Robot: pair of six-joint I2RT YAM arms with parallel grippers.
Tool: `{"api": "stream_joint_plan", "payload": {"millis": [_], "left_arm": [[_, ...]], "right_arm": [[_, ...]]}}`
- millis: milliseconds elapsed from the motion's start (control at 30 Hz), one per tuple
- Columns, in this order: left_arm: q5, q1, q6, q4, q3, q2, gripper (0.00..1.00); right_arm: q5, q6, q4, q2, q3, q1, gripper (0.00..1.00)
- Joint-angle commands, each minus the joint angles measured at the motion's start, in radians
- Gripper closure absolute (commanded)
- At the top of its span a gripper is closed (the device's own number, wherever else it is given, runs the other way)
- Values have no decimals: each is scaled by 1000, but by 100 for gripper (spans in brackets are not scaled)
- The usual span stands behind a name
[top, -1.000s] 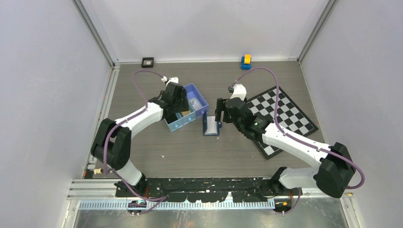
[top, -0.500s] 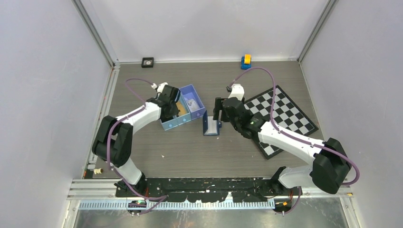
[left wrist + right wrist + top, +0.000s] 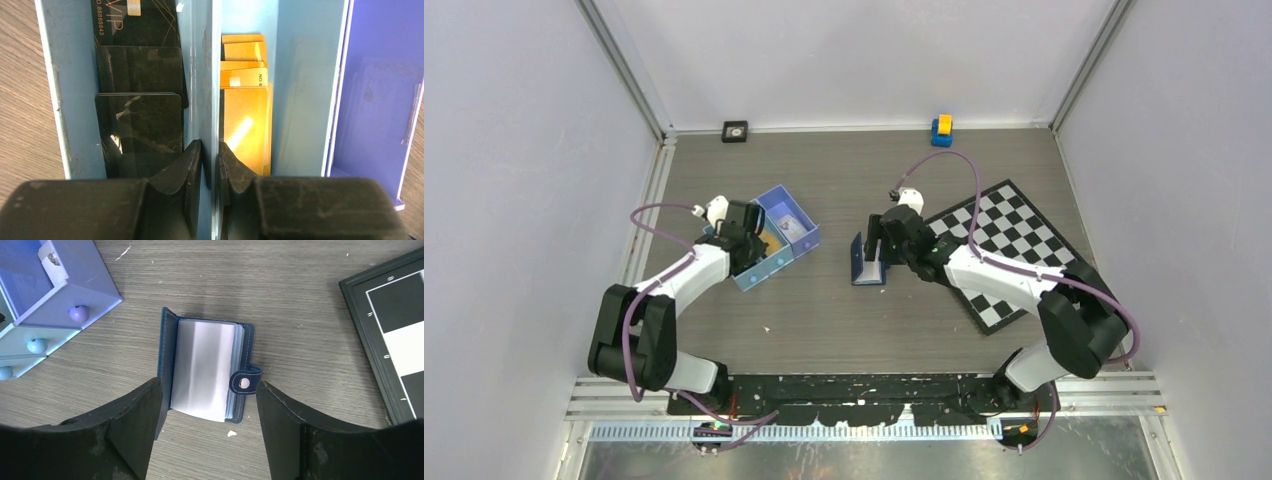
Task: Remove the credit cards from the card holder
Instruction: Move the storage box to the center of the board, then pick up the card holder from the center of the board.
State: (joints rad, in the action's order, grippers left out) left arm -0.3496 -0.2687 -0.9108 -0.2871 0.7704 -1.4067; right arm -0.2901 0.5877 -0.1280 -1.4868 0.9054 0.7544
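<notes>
The card holder (image 3: 207,370) lies open on the table, navy cover spread, pale glossy sleeves up, snap tab (image 3: 245,382) at its right edge. I cannot tell whether a card is in the sleeves. My right gripper (image 3: 209,400) hangs open over it, one finger on either side, not touching; from above it covers the card holder (image 3: 866,265). My left gripper (image 3: 210,155) is shut on a divider wall (image 3: 212,75) of the light-blue tray (image 3: 802,225). Black credit cards (image 3: 140,100) lie left of that wall, orange-gold ones (image 3: 245,110) to its right.
A purple end compartment (image 3: 380,75) of the tray holds pale cards. A chessboard (image 3: 1014,240) lies right of the card holder, under the right arm. A yellow-and-blue toy (image 3: 941,128) and a small black square object (image 3: 735,130) sit by the back wall.
My left gripper has shut on the tray's divider and pulled the tray to the left, away from the card holder. My right gripper has shifted slightly left over the card holder and stays open.
</notes>
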Motion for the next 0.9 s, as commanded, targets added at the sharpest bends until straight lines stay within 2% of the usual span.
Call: {"api": "stream_joint_plan", "payload": {"millis": [0,133,200,267,433,500,567,700,767,867], "left_arm": [[116,-1,-27,122,-9,-6,78],[223,-16,30,202,-12,-15,66],[244,-36,47,240,-17,-9,63],[245,-52,59,249,-15,1,61],[198,-72,106,214,-19,79,51],[176,-86,138,206,-27,138,43],[194,-117,242,197,-16,197,32],[150,-230,388,106,27,280,26],[185,-257,403,156,-3,314,22],[338,-260,400,240,-31,298,22]], "right_arm": [[128,60,62,-30,32,-39,29],[244,41,100,-67,43,-40,37],[276,26,108,-85,50,-40,45],[320,19,112,-104,57,-40,50],[353,4,121,-120,62,-40,51],[350,0,123,-108,55,-40,50],[350,-2,122,-98,44,-41,50],[341,-1,152,-101,42,-40,51],[330,6,152,-109,43,-40,53],[318,10,167,-120,35,-40,58]]}}
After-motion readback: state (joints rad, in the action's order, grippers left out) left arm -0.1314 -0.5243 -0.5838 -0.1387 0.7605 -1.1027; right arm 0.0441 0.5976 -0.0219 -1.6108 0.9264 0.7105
